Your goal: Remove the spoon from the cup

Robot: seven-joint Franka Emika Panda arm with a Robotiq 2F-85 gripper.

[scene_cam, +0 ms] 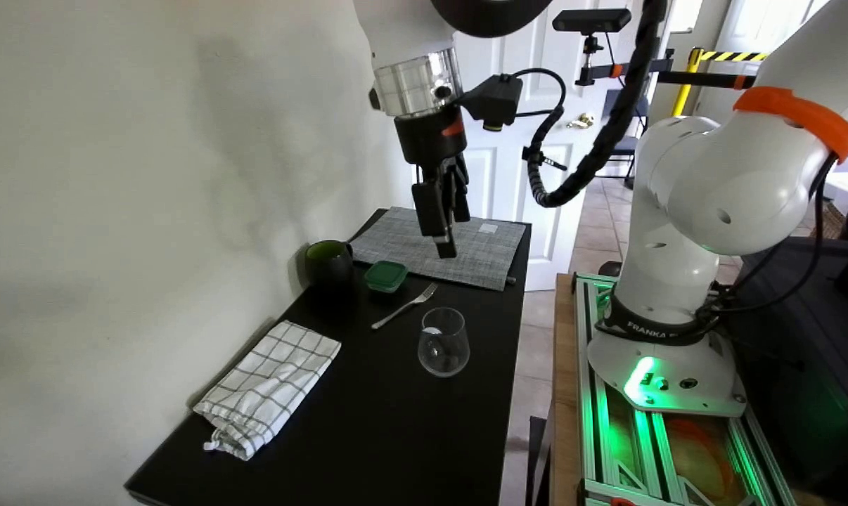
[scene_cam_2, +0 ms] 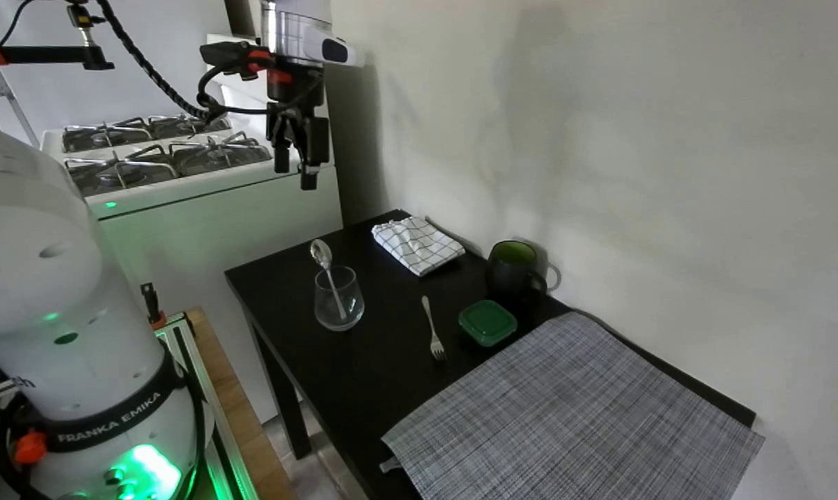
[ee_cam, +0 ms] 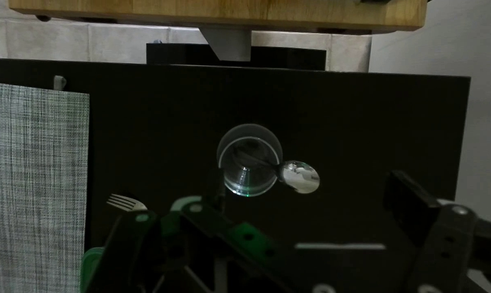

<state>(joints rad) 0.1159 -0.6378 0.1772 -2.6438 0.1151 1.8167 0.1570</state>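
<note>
In an exterior view there is one gripper (scene_cam_2: 295, 177) with two fingers (scene_cam_2: 316, 139), upper left; one spoon (scene_cam_2: 324, 261) and one glass (scene_cam_2: 351, 302), left of centre; one cloth (scene_cam_2: 417, 244) and one fork (scene_cam_2: 432, 329), mid-frame; one mug (scene_cam_2: 509, 274) and one green container (scene_cam_2: 488, 322), right of centre; one mat (scene_cam_2: 579, 410), lower right; one table (scene_cam_2: 377, 375).

Glossy metal spoon (scene_cam_2: 322, 254), smooth glass cup (scene_cam_2: 351, 301); at its two o'clock in an exterior view, matt cloth (scene_cam_2: 417, 244).

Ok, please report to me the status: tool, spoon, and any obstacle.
Tool open, holding nothing. Metal spoon leaning in stemless glass, bowl sticking out on top. Nothing seen covering the bowl in wrist view.
</note>
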